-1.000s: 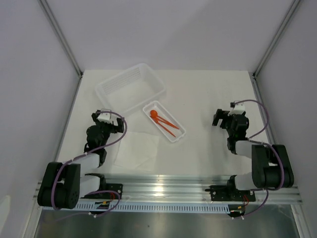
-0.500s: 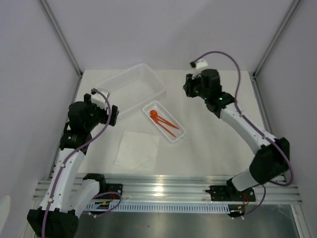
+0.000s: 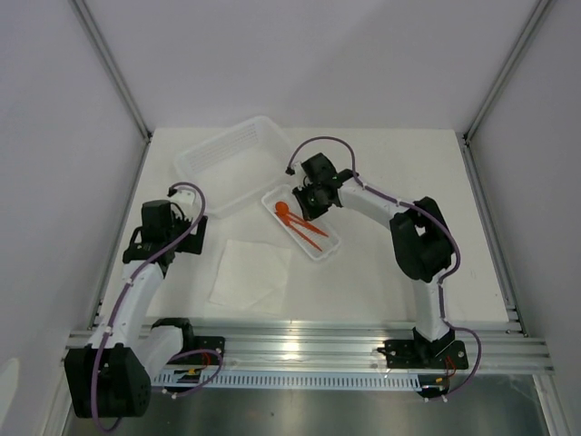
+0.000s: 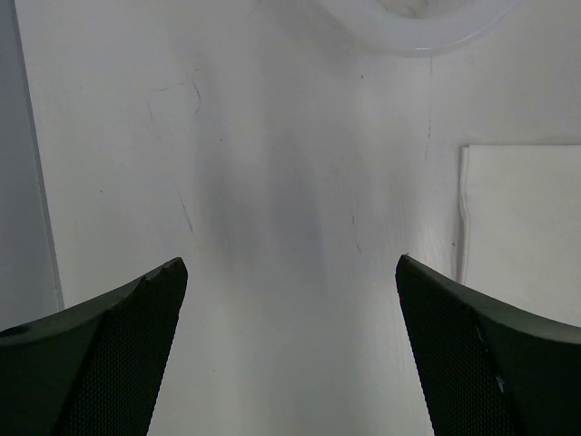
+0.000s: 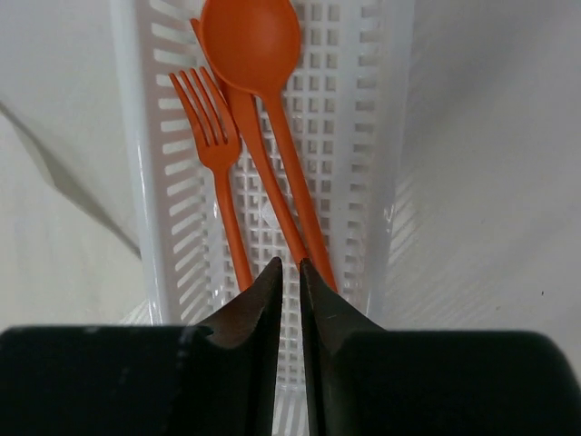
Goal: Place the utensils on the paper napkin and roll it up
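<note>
Three orange utensils lie in a small ribbed white tray (image 3: 320, 247): a spoon (image 5: 251, 41), a fork (image 5: 207, 118) and a third piece (image 5: 261, 168) between them. My right gripper (image 5: 290, 264) (image 3: 307, 203) is just above the tray, its jaws closed to a thin slit with nothing between them. The paper napkin (image 3: 252, 274) (image 4: 522, 227) lies flat at the near left. My left gripper (image 4: 290, 262) (image 3: 169, 229) hangs wide open over bare table just left of the napkin, with nothing between its fingers.
A large translucent white basket (image 3: 238, 163) (image 4: 418, 27) stands behind the tray and napkin, touching the tray's far-left end. The table's side walls rise left and right.
The right arm has swung from the right side across to the tray, come down and closed from wide open above the utensils. The left arm has shifted and turned beside the napkin, still open.
</note>
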